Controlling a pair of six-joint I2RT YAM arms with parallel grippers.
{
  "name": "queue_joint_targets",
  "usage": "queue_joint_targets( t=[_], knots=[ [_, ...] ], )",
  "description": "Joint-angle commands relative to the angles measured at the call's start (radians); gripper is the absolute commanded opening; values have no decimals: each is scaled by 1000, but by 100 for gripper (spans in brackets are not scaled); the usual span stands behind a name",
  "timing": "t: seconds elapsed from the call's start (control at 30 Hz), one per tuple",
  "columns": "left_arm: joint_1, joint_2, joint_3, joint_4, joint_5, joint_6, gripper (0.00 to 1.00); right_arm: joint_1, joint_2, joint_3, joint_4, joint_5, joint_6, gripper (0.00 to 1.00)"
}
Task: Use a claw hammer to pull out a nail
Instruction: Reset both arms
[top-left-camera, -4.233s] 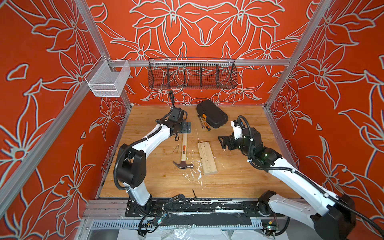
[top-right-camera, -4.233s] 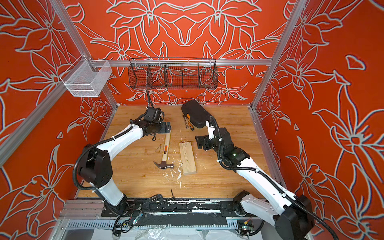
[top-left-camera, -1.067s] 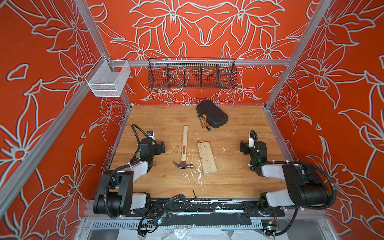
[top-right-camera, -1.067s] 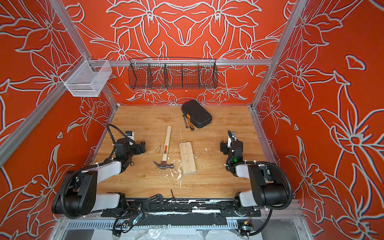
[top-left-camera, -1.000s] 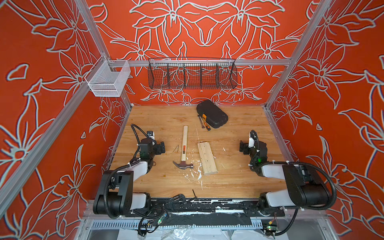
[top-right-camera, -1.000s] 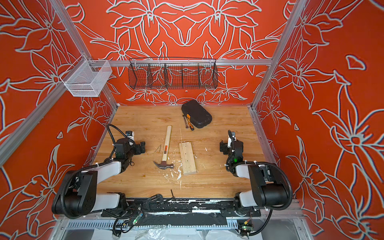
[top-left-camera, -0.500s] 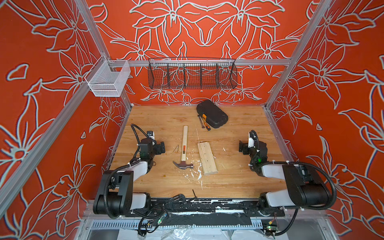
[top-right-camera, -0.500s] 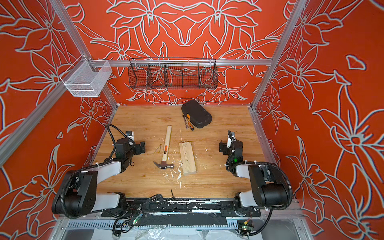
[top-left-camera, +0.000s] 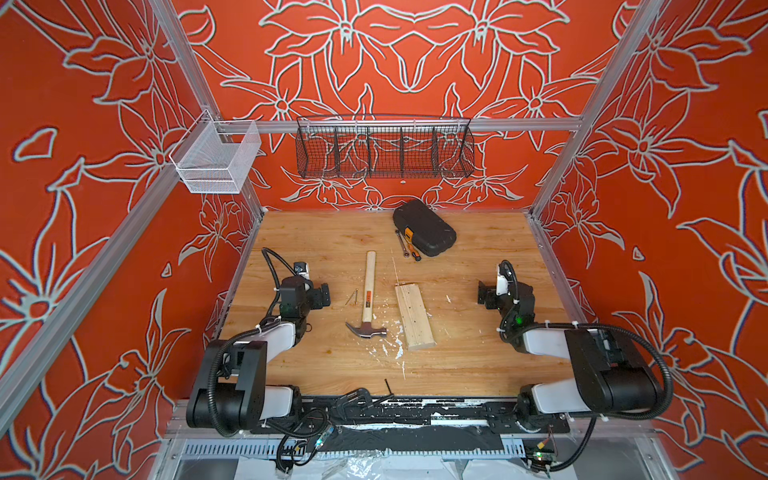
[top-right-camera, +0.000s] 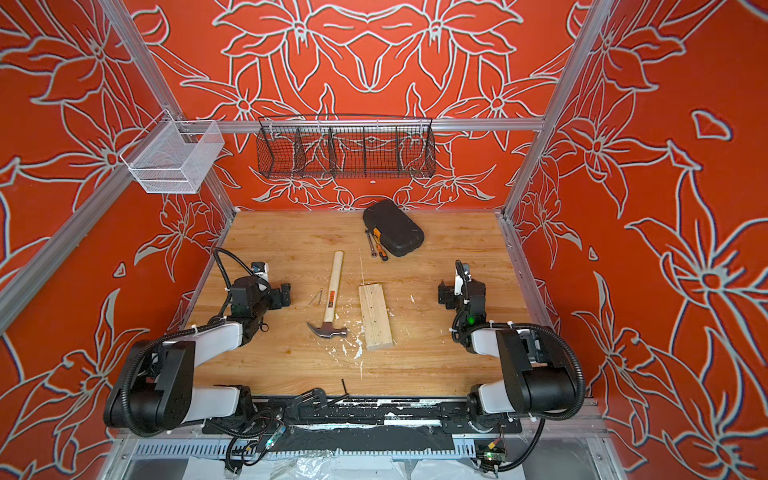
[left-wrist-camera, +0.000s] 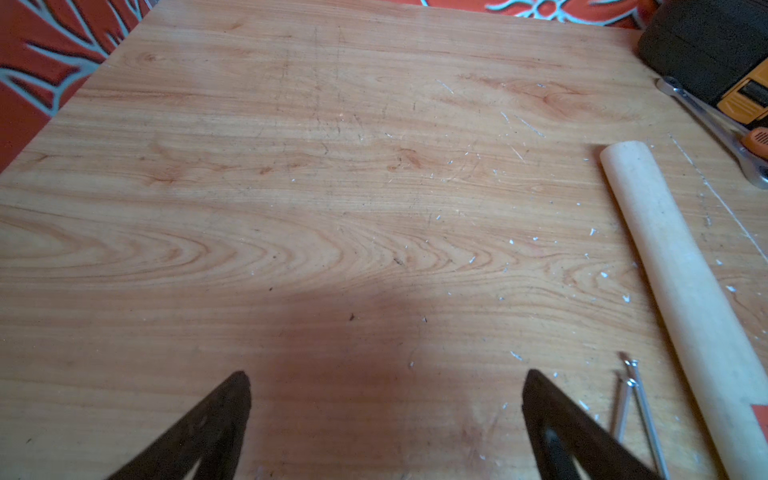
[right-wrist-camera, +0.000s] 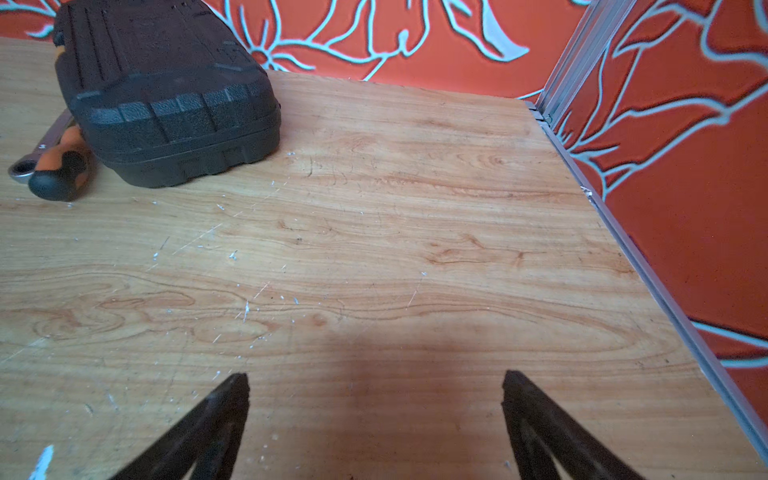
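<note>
Both top views: claw hammer (top-left-camera: 367, 293) lies flat mid-bench, handle toward the back wall, steel head toward my base, neither of my hands on it. Two loose nails (top-left-camera: 353, 297) lie just beside its handle on my left; wood block (top-left-camera: 414, 316) lies just to its right, dotted with dark holes, no nail standing that I can make out. My read: the pull is done and the tool set down, nothing obvious left. My left hand (top-left-camera: 322, 296) and right hand (top-left-camera: 484, 294) sit low at either side, well apart from the hammer. Left wrist view: my left hand's jaws are spread wide and empty over bare bench (left-wrist-camera: 291, 208); hammer handle and the two nails are near one fingertip. Right wrist view: right hand (right-wrist-camera: 376, 374) equally wide, empty; black case (right-wrist-camera: 166, 104) ahead, an orange-and-black screwdriver (right-wrist-camera: 62, 170) touching it. Surface: pale wood grain, scratched, strewn with white flecks. Room: orange walls with pale flower outlines, a dark wire basket (top-left-camera: 384, 147) on the back rail.
</note>
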Motion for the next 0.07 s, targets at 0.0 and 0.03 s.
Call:
queue_joint_targets(
  t=[0.0,0.03],
  knots=[
    [-3,5,13,17,1,12,97,-4,-5,19,-1,-12,-4,97],
    [-3,4,13,18,1,13,97,-4,-5,19,1,-12,-4,97]
  ],
)
